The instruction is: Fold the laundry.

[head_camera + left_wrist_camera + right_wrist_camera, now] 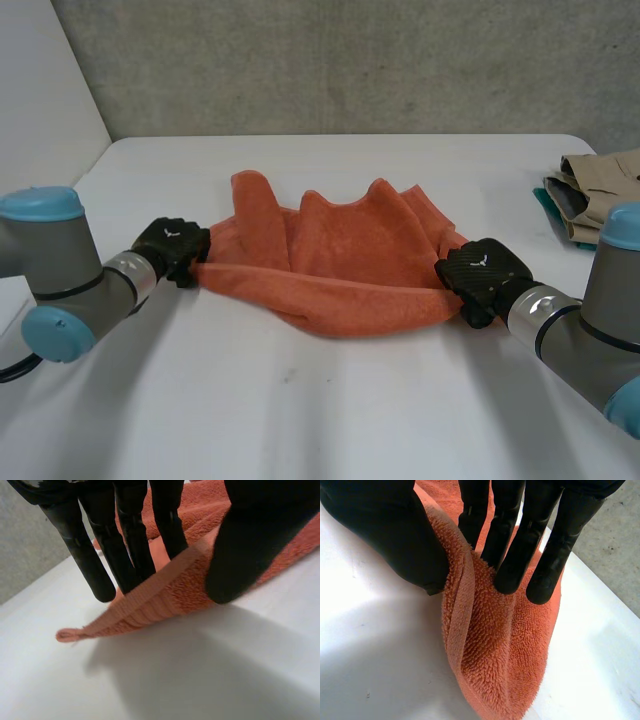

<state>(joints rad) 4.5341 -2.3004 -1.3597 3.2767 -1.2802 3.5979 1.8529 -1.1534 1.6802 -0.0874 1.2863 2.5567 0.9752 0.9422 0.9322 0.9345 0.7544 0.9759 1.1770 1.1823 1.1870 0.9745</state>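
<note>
my left hand (pixel 172 245) pinching one corner of the rumpled orange terry towel (pixel 340 265), my right hand (pixel 482 275) pinching the opposite end, towel bunched between them on white table (pixel 300 400), folded beige clothes (pixel 600 185) beyond my right hand

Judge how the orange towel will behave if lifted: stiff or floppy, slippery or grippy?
Probably floppy: the orange towel sags in folds between the left hand and right hand. Likely grippy, given its looped pile.
</note>
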